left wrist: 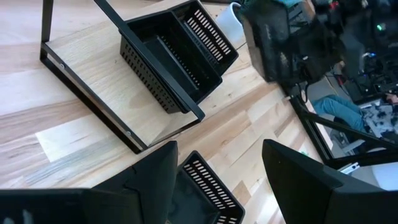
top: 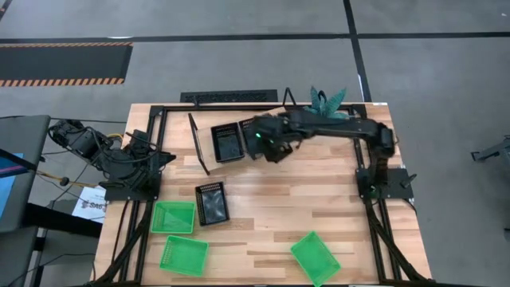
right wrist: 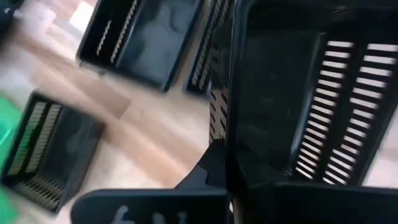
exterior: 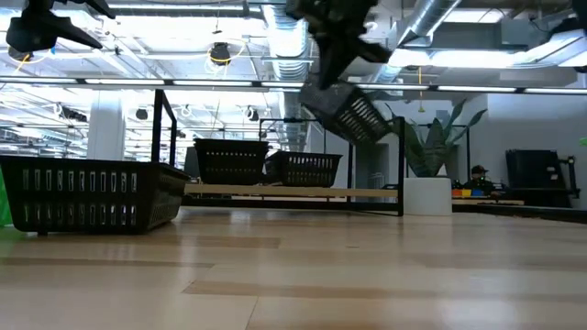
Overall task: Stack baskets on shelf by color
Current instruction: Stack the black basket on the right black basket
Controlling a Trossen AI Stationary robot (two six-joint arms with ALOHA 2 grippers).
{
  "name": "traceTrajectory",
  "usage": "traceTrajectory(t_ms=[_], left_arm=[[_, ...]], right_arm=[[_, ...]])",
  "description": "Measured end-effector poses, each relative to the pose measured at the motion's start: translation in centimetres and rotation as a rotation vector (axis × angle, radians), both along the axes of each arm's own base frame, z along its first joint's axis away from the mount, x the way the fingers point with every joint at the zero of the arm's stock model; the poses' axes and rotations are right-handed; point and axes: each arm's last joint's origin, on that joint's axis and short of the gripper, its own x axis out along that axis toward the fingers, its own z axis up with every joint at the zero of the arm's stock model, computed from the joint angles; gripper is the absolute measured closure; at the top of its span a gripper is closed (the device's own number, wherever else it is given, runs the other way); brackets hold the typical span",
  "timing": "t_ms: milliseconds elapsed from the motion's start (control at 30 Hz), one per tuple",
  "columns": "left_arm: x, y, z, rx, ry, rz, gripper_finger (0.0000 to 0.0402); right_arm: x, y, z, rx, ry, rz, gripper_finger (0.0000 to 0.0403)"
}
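My right gripper (top: 267,147) is shut on a black basket (exterior: 353,110) and holds it in the air just beside the shelf (left wrist: 93,68). Two black baskets (top: 227,142) (exterior: 307,168) stand side by side on the shelf board. Another black basket (top: 211,202) rests on its bottom on the table. Three green baskets (top: 174,217) (top: 183,255) (top: 315,257) lie along the near part of the table. My left gripper (left wrist: 217,186) waits open at the table's left side, touching nothing. My right gripper pinches one side wall of the black basket at its rim (right wrist: 233,130), coming from above and slanting down. One finger (right wrist: 205,168) shows outside the wall; the other is inside the basket. The basket hangs tilted below the fingers, clear of table and shelf.
A potted plant (top: 327,102) stands at the far edge behind the right arm. Black frame rails (top: 163,127) run along the table's sides. Bare wood lies between the shelf and the near baskets (top: 303,199).
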Motion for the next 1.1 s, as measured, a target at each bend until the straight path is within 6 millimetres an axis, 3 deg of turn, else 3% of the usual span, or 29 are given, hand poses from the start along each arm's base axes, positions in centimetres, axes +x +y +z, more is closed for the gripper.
traceTrajectory(t_ms=[267,433,867,1100], left_arm=[[0.0,0.0,0.0,0.001,0.000,0.001,0.0175],[0.0,0.0,0.0,0.001,0.000,0.000,0.0175],[0.0,0.0,0.0,0.024,0.010,-0.013,0.0175],[0.0,0.0,0.0,0.024,0.010,-0.013,0.0175]], right_arm=[[4.2,-4.6,-1.4,-0.064,0.029,0.042,0.0397],[5.1,-6.3,-1.3,-0.064,0.032,0.014,0.0397],[5.2,-6.7,-1.7,-0.054,0.090,0.004,0.0372],[4.8,-6.8,-1.8,-0.051,0.123,0.002,0.0336]])
